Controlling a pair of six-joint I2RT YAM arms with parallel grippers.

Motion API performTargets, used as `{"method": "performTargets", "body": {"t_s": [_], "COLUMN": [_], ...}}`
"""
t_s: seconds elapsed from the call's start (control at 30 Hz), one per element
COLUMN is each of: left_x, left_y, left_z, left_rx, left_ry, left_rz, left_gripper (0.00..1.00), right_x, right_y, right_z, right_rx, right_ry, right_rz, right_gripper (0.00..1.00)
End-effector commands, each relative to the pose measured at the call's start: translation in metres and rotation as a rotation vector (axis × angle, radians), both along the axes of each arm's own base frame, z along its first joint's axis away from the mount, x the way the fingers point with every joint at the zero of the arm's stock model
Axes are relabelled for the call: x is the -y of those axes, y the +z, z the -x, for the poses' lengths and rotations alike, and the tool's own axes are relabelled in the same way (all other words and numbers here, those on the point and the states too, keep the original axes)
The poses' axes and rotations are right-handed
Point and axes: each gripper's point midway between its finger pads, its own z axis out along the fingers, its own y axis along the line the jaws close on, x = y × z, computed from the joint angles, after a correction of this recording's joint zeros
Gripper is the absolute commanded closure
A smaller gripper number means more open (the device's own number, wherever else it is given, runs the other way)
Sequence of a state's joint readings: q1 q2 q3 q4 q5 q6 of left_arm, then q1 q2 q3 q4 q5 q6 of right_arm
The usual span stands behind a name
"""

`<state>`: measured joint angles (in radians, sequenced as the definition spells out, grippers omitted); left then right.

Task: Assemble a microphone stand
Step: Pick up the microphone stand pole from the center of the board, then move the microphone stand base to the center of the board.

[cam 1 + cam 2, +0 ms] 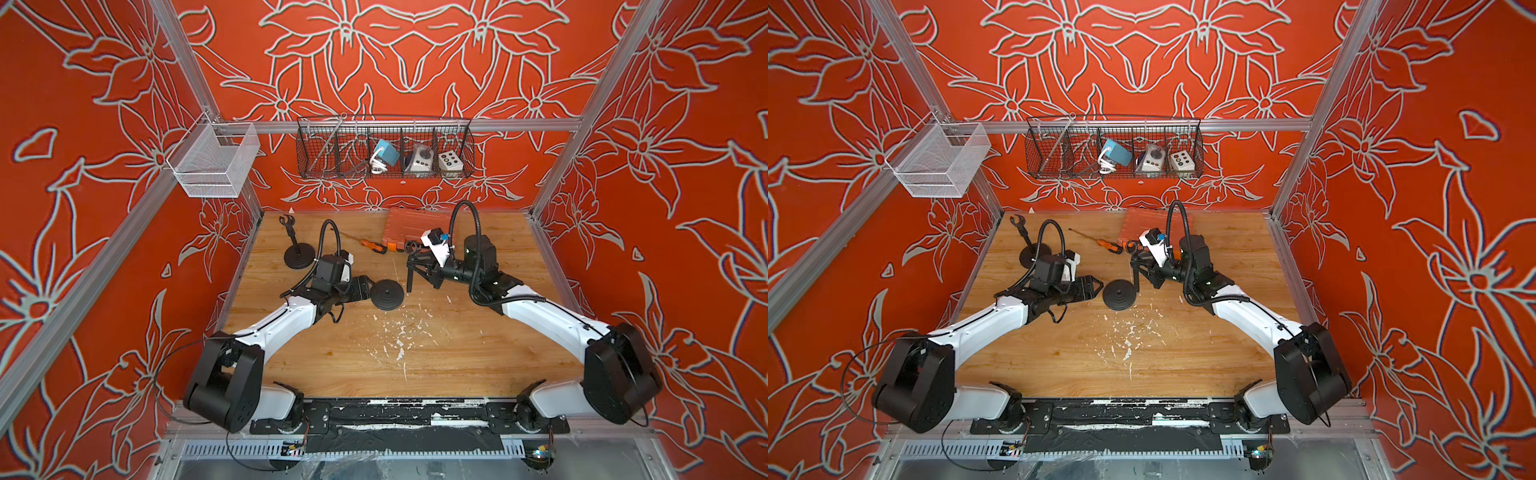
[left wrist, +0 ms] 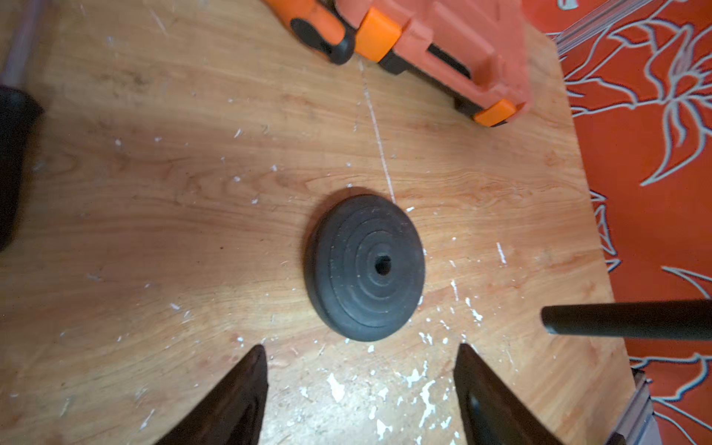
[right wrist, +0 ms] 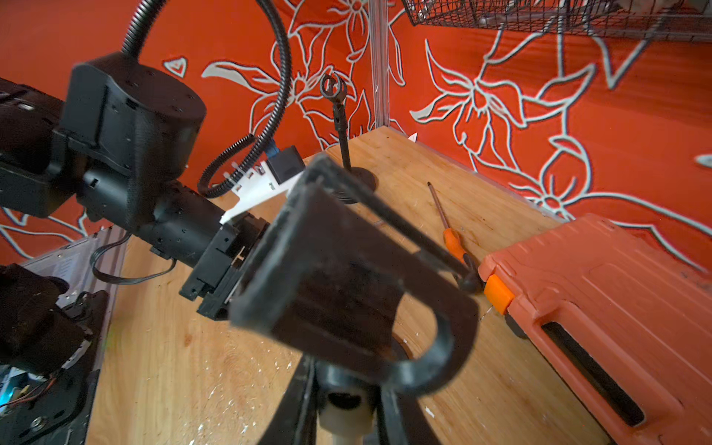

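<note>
A round black base [image 1: 387,294] [image 1: 1119,294] with a centre hole lies flat on the wooden table, and the left wrist view shows it [image 2: 366,267] whole. My left gripper [image 2: 362,348] [image 1: 365,289] is open just short of the base, with nothing between its fingers. My right gripper [image 1: 417,266] [image 3: 346,400] is shut on a black pole [image 1: 409,279] [image 1: 1136,276] just under its microphone clip [image 3: 346,277]. The pole's lower end [image 2: 624,319] is beside the base, not over the hole.
An assembled black stand [image 1: 297,249] [image 3: 341,127] is at the back left. An orange screwdriver [image 1: 374,246] and an orange tool case [image 1: 409,228] [image 2: 454,46] lie at the back centre. A wire basket [image 1: 384,147] and a white mesh basket [image 1: 212,162] hang on the frame.
</note>
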<state>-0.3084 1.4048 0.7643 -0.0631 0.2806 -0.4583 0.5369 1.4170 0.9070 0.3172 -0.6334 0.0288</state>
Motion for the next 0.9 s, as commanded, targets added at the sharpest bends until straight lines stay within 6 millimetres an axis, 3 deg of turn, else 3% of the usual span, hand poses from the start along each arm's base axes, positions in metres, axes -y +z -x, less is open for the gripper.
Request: {"method": "performTargets", "body": {"t_s": [0.0, 0.4, 0.87], "left_x": [0.003, 0.027, 0.038], "left_y": [-0.007, -0.038, -0.068], "left_z": [-0.005, -0.035, -0.034], "left_rx": [-0.017, -0.097, -0.144], "left_ry": [-0.033, -0.191, -0.254], "left_rz": [-0.026, -0.102, -0.229], "left_gripper": [0.25, 0.25, 0.29], "right_x": [-0.004, -0.001, 0.002], "right_y": [0.016, 0.008, 0.001], "right_z": [-0.011, -0.012, -0.01], "right_rx": [0.12, 0.104, 0.09], "right_ry": [-0.018, -0.046, -0.049], "right_rz": [-0.043, -0.013, -0.003], "right_gripper": [1.0, 1.0, 1.0]}}
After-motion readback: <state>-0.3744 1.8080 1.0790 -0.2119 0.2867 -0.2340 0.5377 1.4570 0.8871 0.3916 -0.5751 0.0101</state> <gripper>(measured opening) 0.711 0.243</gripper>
